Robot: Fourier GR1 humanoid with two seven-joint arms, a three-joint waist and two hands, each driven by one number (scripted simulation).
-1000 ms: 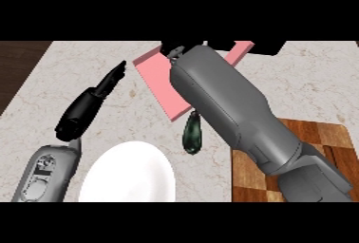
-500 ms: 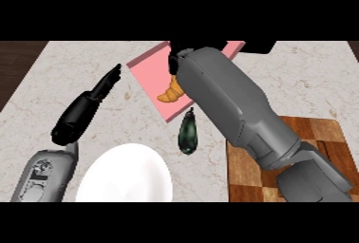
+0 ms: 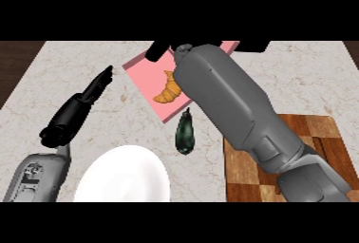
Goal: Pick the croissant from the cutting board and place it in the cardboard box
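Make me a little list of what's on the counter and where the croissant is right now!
croissant: lying on the pink box, partly hidden by the right forearm
pink box: at the counter's far edge
cutting board: wooden, at the right, no croissant on it
dark green vegetable: on the counter, just below the box
white plate: near the lower left
left hand: open, fingers straight, above the counter
right hand: over the box, fingers hard to make out

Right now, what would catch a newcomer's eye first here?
The big grey right forearm cuts diagonally across the middle, reaching over the pink box at the far side. A golden croissant lies in that box, and a white plate glares at the near left.
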